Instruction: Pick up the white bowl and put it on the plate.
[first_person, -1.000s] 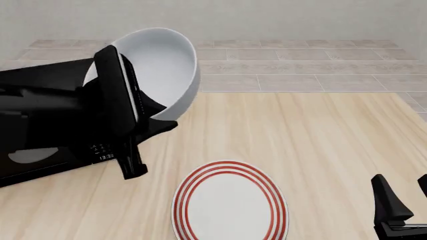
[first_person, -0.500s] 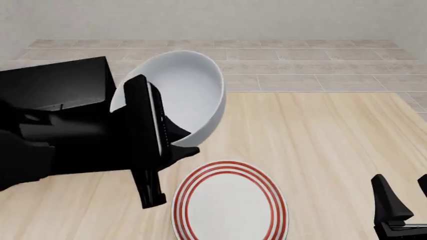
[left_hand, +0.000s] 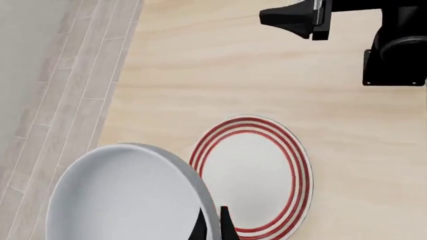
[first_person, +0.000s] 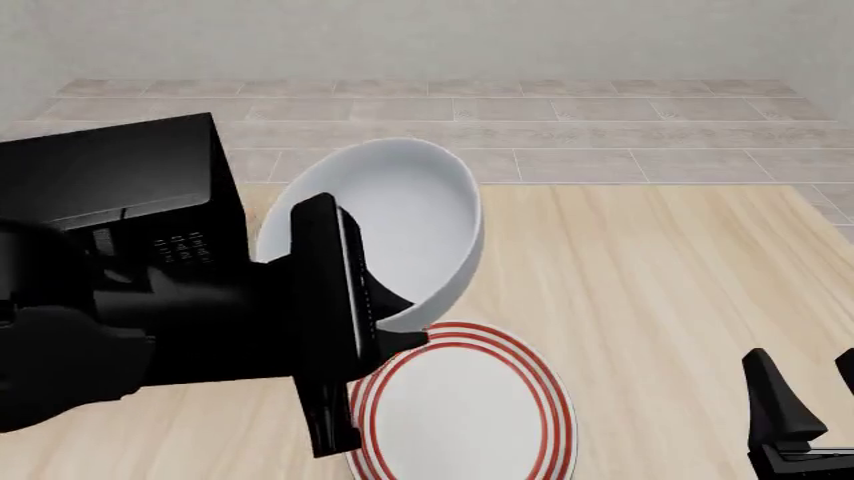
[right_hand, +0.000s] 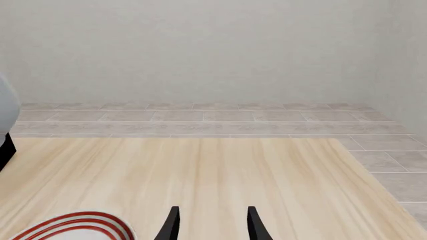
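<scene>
The left gripper (first_person: 400, 325) pinched the white bowl (first_person: 387, 225) by its near rim, holding it tilted above the table, just left of and beyond the plate (first_person: 461, 405). Glossy and rigid, the bowl looked prone to slipping. The right gripper (right_hand: 212, 222) idled, fingers spread.

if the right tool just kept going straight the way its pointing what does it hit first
Probably nothing nearby: ahead of the right tool lies bare table, then floor and wall. The plate and the white bowl sit off to its side, outside that line.
</scene>
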